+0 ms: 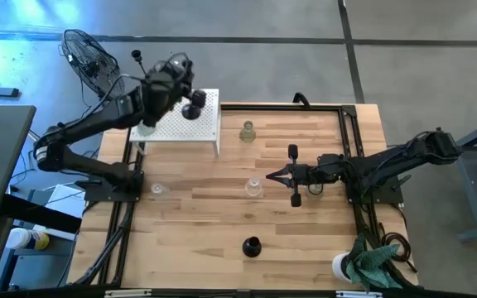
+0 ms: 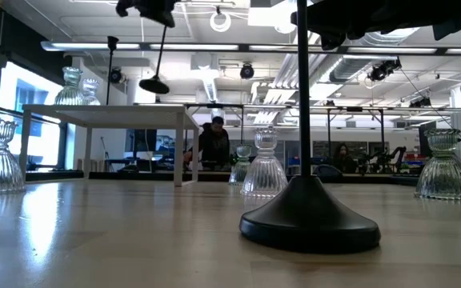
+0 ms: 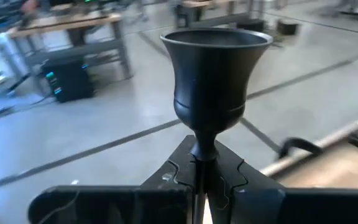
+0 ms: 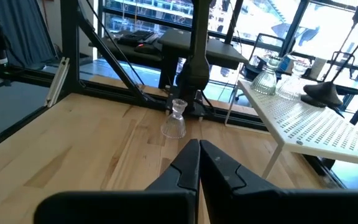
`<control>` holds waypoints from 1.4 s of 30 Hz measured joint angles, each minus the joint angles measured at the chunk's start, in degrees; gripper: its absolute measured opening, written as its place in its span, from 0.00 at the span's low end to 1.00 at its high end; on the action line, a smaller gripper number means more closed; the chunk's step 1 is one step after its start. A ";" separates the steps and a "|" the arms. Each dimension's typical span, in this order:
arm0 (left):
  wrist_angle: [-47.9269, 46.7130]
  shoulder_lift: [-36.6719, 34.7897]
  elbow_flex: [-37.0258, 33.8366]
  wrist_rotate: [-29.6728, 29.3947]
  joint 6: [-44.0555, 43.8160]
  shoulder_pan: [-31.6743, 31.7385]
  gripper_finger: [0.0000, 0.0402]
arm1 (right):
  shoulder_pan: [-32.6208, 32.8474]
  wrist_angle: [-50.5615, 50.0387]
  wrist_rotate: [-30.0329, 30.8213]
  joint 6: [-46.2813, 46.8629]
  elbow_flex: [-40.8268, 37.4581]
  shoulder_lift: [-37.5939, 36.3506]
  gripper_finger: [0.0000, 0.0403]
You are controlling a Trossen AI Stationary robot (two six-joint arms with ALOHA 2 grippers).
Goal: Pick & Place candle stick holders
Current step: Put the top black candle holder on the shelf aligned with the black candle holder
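Note:
My left gripper [image 1: 171, 83] is raised over the white perforated stand [image 1: 190, 132] at the far left. It is shut on a black candle stick holder [image 3: 215, 74]. Two glass holders [image 4: 266, 78] stand on the stand's top. More glass holders stand on the table on their bases [image 1: 247, 131] [image 1: 253, 186] [image 1: 157, 189]. Another black holder [image 1: 251, 246] stands on its dome base near the front edge. My right gripper [image 1: 273, 176] hovers shut and empty at mid-table, pointing left. My left gripper pinches the black holder's thin stem [image 3: 202, 149] between its two fingers, just below the cup-shaped top. The fingers reach in about level from the table's left and lie across the stem. The holder hangs tilted, its dome base [image 2: 154, 84] clear above the stand's top.
A fan [image 1: 85, 54] stands beyond the table's far left corner. A white cup [image 1: 342, 265] and a green cloth [image 1: 378, 258] lie at the near right corner. A black frame rail [image 1: 350, 141] runs along the table's right side. Bare wood [image 1: 197, 223] lies between the holders.

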 joint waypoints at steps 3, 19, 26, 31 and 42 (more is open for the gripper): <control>-0.28 0.03 -1.52 0.22 -0.87 4.27 0.02 | 0.00 0.00 -0.54 -0.03 0.00 -0.01 0.00; 17.60 0.07 -14.21 0.47 1.93 16.78 0.01 | 0.00 -0.39 -1.18 -0.26 0.00 0.00 0.00; 18.46 -0.45 -14.19 -1.96 4.47 17.07 0.01 | 0.00 -1.02 -1.19 -0.26 0.00 0.00 0.00; 18.40 -0.12 -14.21 -0.75 4.04 20.11 0.02 | 0.00 -1.06 -1.24 -0.26 0.00 -0.01 0.00; 18.24 0.47 -14.23 1.37 3.71 21.48 0.03 | 0.00 -1.29 -1.41 -0.26 0.00 -0.02 0.00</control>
